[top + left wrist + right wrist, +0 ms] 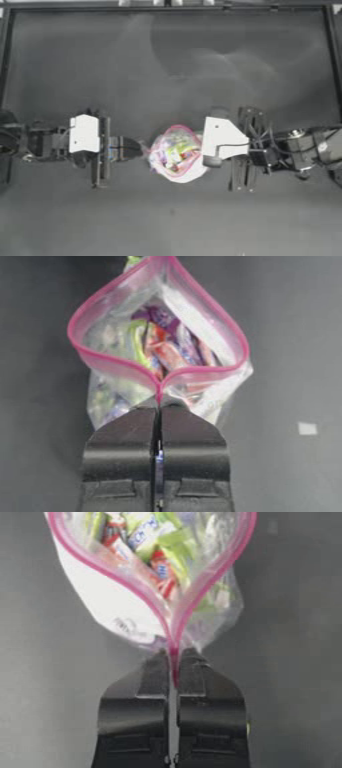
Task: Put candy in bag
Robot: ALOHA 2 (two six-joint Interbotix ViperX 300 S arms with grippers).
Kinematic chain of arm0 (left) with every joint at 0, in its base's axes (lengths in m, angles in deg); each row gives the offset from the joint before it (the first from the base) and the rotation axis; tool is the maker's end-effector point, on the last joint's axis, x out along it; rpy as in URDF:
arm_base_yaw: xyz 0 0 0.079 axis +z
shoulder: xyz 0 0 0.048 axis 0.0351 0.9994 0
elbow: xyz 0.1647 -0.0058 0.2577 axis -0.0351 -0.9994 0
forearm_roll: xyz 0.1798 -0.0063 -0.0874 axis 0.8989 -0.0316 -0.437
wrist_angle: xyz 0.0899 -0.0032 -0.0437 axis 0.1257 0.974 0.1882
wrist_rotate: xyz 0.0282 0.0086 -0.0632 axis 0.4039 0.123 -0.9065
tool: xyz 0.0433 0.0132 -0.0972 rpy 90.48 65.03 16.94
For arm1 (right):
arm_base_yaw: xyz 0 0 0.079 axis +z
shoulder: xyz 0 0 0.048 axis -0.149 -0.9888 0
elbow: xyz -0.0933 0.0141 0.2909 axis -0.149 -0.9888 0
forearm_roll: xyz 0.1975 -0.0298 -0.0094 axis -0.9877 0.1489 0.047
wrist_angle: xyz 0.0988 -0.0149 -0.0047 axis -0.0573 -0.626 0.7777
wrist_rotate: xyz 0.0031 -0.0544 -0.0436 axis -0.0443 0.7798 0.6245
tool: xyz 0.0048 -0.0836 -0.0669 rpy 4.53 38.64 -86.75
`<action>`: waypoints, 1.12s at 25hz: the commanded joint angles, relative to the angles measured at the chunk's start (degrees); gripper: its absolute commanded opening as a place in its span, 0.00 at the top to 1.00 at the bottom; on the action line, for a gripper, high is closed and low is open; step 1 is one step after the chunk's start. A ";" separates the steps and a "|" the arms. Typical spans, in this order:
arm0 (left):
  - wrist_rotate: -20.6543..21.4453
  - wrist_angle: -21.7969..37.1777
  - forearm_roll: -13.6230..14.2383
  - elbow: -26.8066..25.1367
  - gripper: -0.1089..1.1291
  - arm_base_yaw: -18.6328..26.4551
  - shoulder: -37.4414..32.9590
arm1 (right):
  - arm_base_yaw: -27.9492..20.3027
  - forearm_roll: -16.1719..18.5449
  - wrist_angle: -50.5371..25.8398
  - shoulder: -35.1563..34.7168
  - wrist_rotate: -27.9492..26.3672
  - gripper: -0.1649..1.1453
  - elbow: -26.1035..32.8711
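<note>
The bag [175, 154] hangs between both arms in the middle of the table, its pink-red mouth strip [107, 358] spread into an open loop. My left gripper [142, 149] is shut on the strip's left end, seen close in the left wrist view [159, 400]. Opposite it, my right gripper [211, 160] is shut on the right end [174, 657]. Colourful wrapped sweets [157, 552] fill the bag. Pale yellow-green pieces [178, 149] show among them, and I cannot tell the candy apart from these.
The dark table [167, 75] stretches out behind and in front of the bag. A small pale square mark [307, 428] lies on its surface beside the bag. A raised frame edge [167, 7] runs along the back.
</note>
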 commanded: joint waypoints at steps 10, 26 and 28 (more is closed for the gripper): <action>0.18 -0.26 0.18 1.58 0.88 0.09 2.20 | -0.09 1.58 0.97 -1.58 -1.41 0.85 -0.70; 3.43 -0.26 -0.18 3.60 0.88 1.32 5.98 | -0.53 9.93 6.59 -2.81 -10.63 0.85 -3.87; 3.69 -0.26 -0.18 3.69 0.88 1.67 6.24 | -0.62 9.84 7.56 -3.52 -11.07 0.85 -4.13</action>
